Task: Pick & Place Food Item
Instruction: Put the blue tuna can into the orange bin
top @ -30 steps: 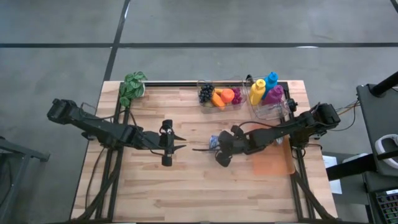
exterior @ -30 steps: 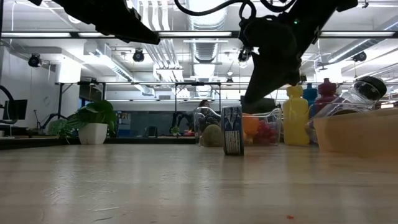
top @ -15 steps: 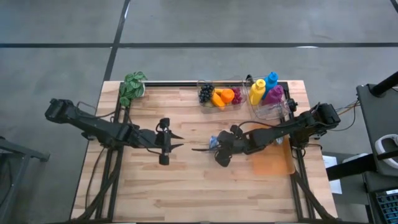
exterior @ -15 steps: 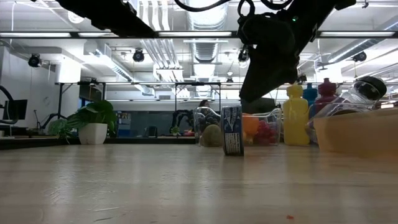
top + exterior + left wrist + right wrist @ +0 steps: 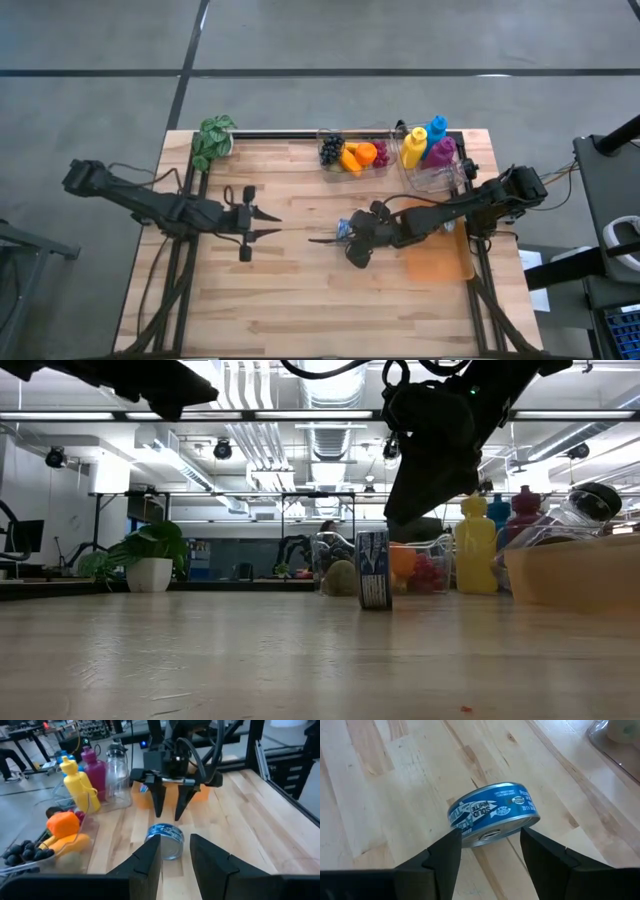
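Item: blue tuna can (image 5: 492, 813), standing on its edge on the wooden table (image 5: 300, 300), just in front of the clear fruit tray (image 5: 352, 155) and beside the orange board (image 5: 437, 262).

My right claw (image 5: 487, 852): fingers parted, just short of the can and above it, not gripping it.

My left claw (image 5: 268, 223): mid-table, well apart from the can, fingers slightly parted, holding nothing.

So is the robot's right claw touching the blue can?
Apart. In the right wrist view the right end effector has its fingers spread, with the blue can just beyond their tips.
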`<state>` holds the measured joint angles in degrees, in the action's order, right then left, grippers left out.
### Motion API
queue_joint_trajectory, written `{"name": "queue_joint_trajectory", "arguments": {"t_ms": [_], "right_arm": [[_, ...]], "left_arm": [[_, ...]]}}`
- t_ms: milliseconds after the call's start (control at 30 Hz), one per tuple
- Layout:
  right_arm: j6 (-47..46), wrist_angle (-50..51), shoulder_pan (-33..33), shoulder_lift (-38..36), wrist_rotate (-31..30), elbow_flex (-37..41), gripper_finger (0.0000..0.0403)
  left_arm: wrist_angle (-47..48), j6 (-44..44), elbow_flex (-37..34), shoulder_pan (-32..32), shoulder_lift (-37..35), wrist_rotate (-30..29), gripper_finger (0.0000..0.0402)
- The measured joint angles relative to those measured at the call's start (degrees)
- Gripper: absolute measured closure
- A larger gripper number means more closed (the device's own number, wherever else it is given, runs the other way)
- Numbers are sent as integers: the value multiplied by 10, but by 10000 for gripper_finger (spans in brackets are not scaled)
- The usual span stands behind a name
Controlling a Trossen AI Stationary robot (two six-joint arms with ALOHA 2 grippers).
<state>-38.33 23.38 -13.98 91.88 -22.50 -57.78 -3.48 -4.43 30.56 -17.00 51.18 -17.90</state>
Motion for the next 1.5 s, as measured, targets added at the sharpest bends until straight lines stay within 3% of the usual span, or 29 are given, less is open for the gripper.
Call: {"name": "queue_joint_trajectory", "arguments": {"t_ms": [733, 933, 1200, 1500], "right_arm": [[-18, -2, 0, -18, -2, 0, 208], [-79, 2, -7, -19, -60, -2, 207], [-92, 9, -37, 7, -85, -80, 208], [-156, 146, -68, 66, -162, -188, 211]], "left_arm": [[10, 15, -18, 0, -27, 0, 293], [32, 15, -19, 0, -27, 0, 293], [65, 16, -19, 0, -27, 0, 293], [80, 15, -19, 0, -27, 0, 293]]}}
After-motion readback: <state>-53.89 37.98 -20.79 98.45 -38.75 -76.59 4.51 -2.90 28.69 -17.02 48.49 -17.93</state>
